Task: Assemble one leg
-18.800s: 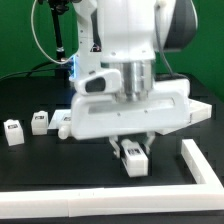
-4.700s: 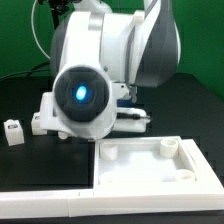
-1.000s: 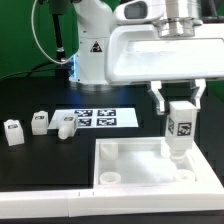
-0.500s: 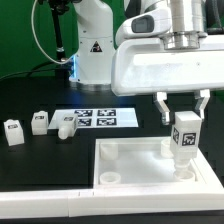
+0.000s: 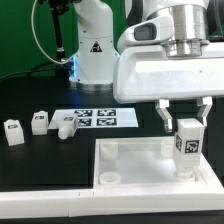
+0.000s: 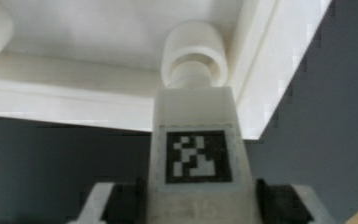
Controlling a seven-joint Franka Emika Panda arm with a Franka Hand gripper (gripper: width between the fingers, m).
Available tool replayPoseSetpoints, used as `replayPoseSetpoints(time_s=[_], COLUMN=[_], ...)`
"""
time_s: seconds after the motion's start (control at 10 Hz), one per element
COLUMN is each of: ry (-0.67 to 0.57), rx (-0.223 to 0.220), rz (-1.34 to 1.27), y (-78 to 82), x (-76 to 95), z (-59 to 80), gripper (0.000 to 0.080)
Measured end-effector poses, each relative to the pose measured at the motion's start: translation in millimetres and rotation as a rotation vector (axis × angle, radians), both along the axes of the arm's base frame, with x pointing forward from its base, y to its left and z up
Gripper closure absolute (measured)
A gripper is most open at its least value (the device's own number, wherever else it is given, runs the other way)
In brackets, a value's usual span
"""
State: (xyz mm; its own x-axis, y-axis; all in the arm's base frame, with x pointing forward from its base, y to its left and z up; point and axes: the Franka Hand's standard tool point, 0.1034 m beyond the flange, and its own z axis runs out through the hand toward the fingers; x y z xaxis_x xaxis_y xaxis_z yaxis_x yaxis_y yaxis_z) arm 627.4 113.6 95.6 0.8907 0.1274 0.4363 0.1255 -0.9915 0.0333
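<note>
White plastic leg (image 5: 187, 150) upright, clenched by its top end in the tool (image 5: 186, 127), lower end over a corner socket (image 6: 195, 60) of the rimmed tray (image 5: 140, 185), near the tabletop (image 5: 30, 165) edge on the exterior view's right.

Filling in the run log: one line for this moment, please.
gripper: shut on leg | leg: upright, over tray corner | spare legs: three, on table

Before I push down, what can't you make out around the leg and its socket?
- Lower end of the leg, exterior view: merges with the white tray; seating unclear.
- Corner socket, wrist view: partly covered by the leg.
- Fingertips of the claw, wrist view: blurred, cut off at the edge.
- The loose parts, exterior view: too small for detail.
</note>
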Motion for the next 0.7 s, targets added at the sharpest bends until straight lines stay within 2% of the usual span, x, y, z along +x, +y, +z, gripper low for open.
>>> replayPoseSetpoints(time_s=[0.7], ry=[-0.015], rx=[-0.007], rz=[0.009], y=[-0.4], x=[-0.7], z=[-8.2], gripper=[0.0512])
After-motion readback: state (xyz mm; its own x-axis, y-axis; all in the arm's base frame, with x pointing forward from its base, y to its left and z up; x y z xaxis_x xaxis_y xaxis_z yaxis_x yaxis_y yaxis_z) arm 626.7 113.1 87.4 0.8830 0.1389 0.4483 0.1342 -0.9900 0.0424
